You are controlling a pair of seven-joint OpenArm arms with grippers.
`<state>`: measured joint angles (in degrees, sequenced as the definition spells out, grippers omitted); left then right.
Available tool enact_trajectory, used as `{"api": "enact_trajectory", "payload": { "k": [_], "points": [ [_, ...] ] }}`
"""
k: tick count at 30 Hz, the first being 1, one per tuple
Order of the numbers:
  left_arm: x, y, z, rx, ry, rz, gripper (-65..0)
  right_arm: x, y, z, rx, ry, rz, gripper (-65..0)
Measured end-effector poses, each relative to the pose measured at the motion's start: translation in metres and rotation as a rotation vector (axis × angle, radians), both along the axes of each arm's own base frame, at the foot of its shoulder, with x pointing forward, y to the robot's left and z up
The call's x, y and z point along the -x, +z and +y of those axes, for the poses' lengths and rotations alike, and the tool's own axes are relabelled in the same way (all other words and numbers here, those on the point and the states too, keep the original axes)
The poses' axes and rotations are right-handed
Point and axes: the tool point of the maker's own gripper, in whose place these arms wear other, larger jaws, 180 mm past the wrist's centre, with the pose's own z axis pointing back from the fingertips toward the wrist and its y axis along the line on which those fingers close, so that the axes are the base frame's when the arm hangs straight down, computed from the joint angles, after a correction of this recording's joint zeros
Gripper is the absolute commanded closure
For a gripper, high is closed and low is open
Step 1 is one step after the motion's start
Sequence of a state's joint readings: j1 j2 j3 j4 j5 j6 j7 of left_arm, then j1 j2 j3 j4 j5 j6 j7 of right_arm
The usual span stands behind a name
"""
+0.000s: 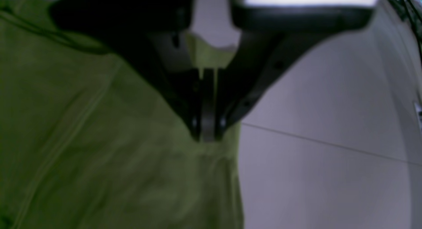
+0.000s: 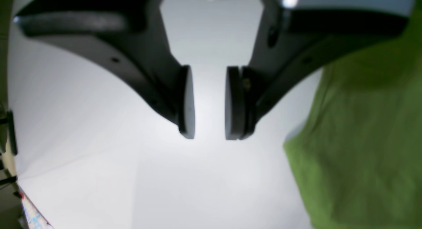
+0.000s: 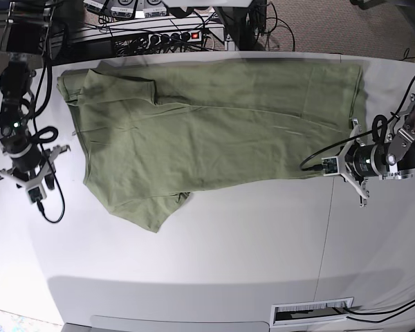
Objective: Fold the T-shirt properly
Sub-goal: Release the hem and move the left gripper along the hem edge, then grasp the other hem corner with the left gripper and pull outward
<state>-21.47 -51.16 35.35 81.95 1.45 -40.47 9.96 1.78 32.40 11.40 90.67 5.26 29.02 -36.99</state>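
One T-shirt [image 3: 214, 131] lay spread across the far half of the white counter [image 3: 214, 256] in the base view, its long axis running from 9 o'clock to 3 o'clock. The collar end and a bunched sleeve pointed toward 9 o'clock, while the straight hem end pointed toward 3 o'clock. A loose flap of the near edge hung down toward 7 o'clock, ending in a point on the counter. The left pincer [image 1: 207, 136] sat at the shirt's 4 o'clock corner, clenched on the T-shirt: in the left wrist view its jaws were pressed together with green cloth pinched between them and more fabric spreading away toward 8 o'clock. The right pincer [image 2: 209, 123] was released, its two dark pads standing apart over bare white counter with nothing between them; in the right wrist view the green cloth lay off to 4 o'clock, clear of the jaws. In the base view that arm stood at 9 o'clock, just off the shirt's sleeve edge. A power strip [image 3: 169, 36] with cables lay beyond the counter at 12 o'clock.
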Motion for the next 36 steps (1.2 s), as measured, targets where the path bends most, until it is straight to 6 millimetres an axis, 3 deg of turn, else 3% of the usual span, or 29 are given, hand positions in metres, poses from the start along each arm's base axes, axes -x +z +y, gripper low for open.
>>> {"api": "enact_trajectory", "payload": {
  "k": [2,5,7,12,20,22,26,36],
  "points": [
    [-0.008,0.001,0.008,-0.044,0.010,-0.051,-1.5,-0.002,0.002,-0.001,0.002,-0.005,-0.001,-16.8],
    [-0.014,0.000,0.018,-0.082,0.027,-0.076,-24.0,0.002,-0.003,-0.002,0.006,-0.011,0.024,-16.9],
    [-0.013,-0.006,0.025,-0.081,0.047,-0.059,-27.7,0.002,-0.003,-0.003,0.008,-0.013,0.026,-16.9],
    [-0.020,-0.023,0.062,-0.089,0.161,-0.002,-27.7,0.002,-0.003,-0.002,0.001,-0.012,0.026,-16.8],
    [-0.032,-0.020,0.089,-0.052,0.241,0.042,-26.6,0.002,-0.003,0.000,-0.018,-0.009,0.023,-16.9],
    [-0.033,-0.020,0.091,-0.053,0.243,0.040,-20.0,0.002,-0.003,0.000,-0.017,-0.010,0.024,-16.8],
    [-0.024,-0.026,0.082,0.006,0.260,0.069,-0.1,0.002,-0.004,0.000,-0.017,-0.011,0.026,-16.8],
    [-0.015,-0.029,0.072,0.055,0.270,0.084,0.0,0.001,-0.002,0.001,-0.019,-0.005,0.015,-16.9]
  ]
}}
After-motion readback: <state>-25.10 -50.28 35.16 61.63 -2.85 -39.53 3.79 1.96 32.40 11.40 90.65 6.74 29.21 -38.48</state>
